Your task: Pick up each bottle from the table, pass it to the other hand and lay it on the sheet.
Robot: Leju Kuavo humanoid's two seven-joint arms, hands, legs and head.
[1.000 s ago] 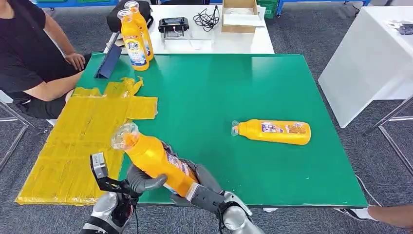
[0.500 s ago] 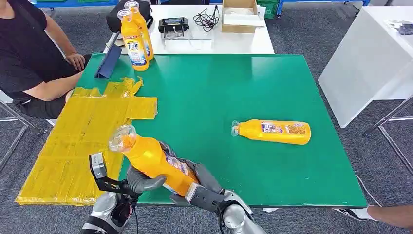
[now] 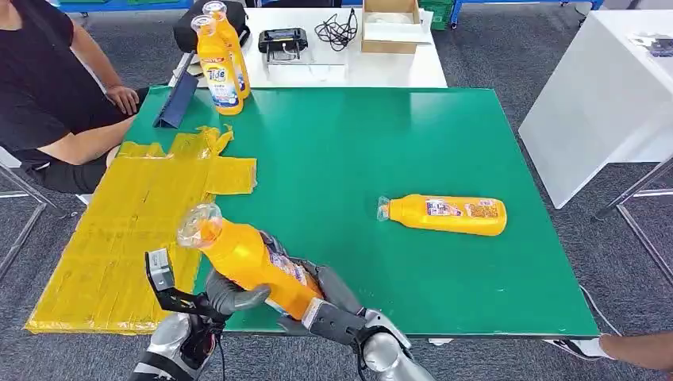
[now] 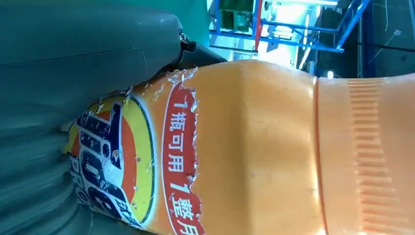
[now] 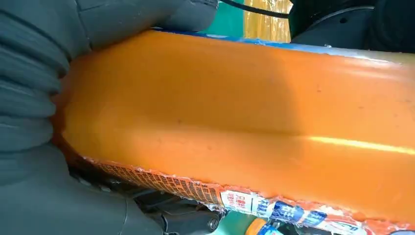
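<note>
At the bottom centre-left of the head view, both robot hands grasp one orange bottle (image 3: 250, 266) above the near edge of the green table (image 3: 357, 159). The left hand (image 3: 230, 295) wraps its thick grey thumb around the bottle's lower body from the left, and the right hand (image 3: 321, 298) cups the base from the right and below. The bottle is tilted, its long axis running from lower right to upper left, with the clear-wrapped cap end pointing up and left toward the yellow sheet (image 3: 135, 230). The left wrist view shows the bottle's torn label pressed against the grey hand cover; the right wrist view shows the hand's ribbed cover clasped on the smooth orange side. The yellow sheet lies over the table's left edge, filling the left middle of the frame just beside the held bottle, its far end crumpled. In the right middle, well apart from the hands, a second orange bottle (image 3: 444, 214) lies on its side on the table, its long axis nearly horizontal with the cap to the left. Toward the upper left, two upright bottles (image 3: 221, 59) stand together at the table's far edge, near a dark blue folder (image 3: 176, 101). A seated person (image 3: 48, 87) in black occupies the upper left corner. Beyond the table, at top centre, a white table (image 3: 349, 59) carries a cardboard box (image 3: 390, 24), a black device (image 3: 282, 40) and coiled cable.
</note>
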